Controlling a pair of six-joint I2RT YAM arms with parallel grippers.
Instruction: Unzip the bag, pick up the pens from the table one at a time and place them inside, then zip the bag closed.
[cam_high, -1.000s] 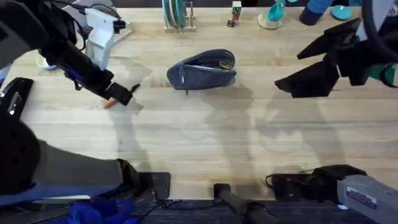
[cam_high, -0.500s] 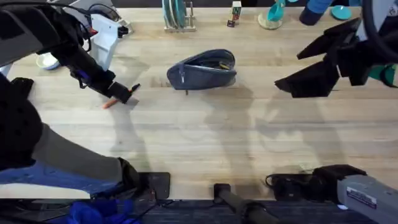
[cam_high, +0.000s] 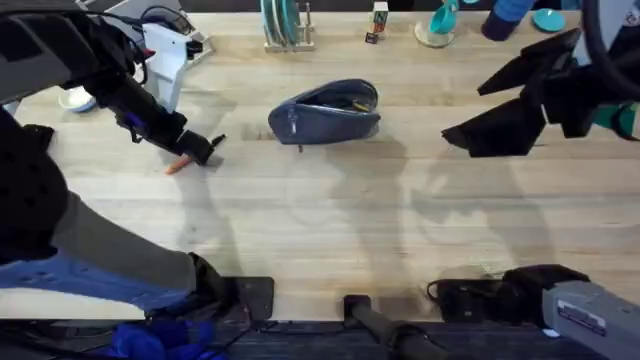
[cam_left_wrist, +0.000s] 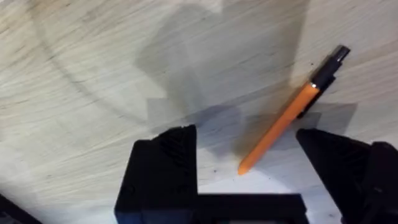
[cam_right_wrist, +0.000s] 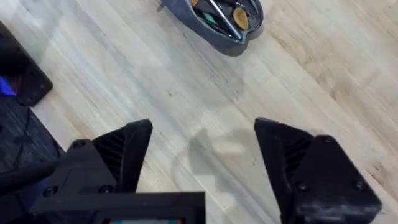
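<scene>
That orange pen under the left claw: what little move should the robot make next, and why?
Probably lower a touch and close the fingers. The left gripper is open, and the orange pen lies flat on the table with its lower end between the two fingers, apparently not yet gripped. The bag already sits unzipped, ready to take it. The right gripper waits open.

In the overhead view the left gripper (cam_high: 205, 150) covers most of the orange pen (cam_high: 176, 166), leaving just its two ends poking out on the table (cam_high: 330, 230). In the left wrist view that pen (cam_left_wrist: 283, 118) shows whole, but both black fingers (cam_left_wrist: 165, 171) are cut off by the picture's edge. The bag (cam_high: 325, 110) lies unzipped; its contents (cam_right_wrist: 224, 12) are cropped in the right wrist view and too small to identify from overhead. The right gripper (cam_high: 480, 125) looks large, dark and blurred overhead.
</scene>
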